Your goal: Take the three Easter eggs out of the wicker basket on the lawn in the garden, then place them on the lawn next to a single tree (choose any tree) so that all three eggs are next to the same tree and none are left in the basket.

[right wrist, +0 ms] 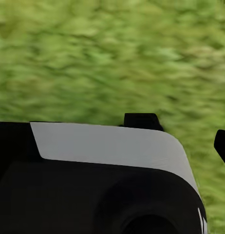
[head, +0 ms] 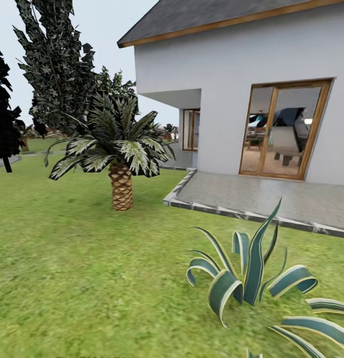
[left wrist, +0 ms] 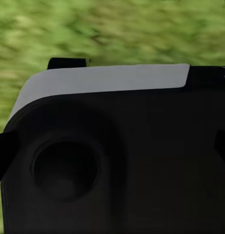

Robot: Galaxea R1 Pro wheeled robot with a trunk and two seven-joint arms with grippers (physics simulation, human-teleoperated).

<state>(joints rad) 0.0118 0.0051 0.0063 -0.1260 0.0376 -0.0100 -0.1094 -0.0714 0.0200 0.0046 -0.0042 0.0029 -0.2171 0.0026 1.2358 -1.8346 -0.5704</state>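
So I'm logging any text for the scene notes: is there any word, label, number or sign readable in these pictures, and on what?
None. The house wall, the glass door, the paved patio, the palm and the lawn carry no writing. Things seen through the glass are too small to make out. Both wrist views show blurred grass and unmarked black-and-white robot parts.

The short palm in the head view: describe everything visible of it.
The short palm stands upright on the lawn, left of the paved patio and apart from it. Its stubby trunk is tan-brown with a scaly, criss-cross pattern, widening slightly above the base. A low crown of arching fronds, dark green streaked with white, spreads from the top and droops outward on both sides. Taller dark trees rise behind it. Nothing but grass touches its base.
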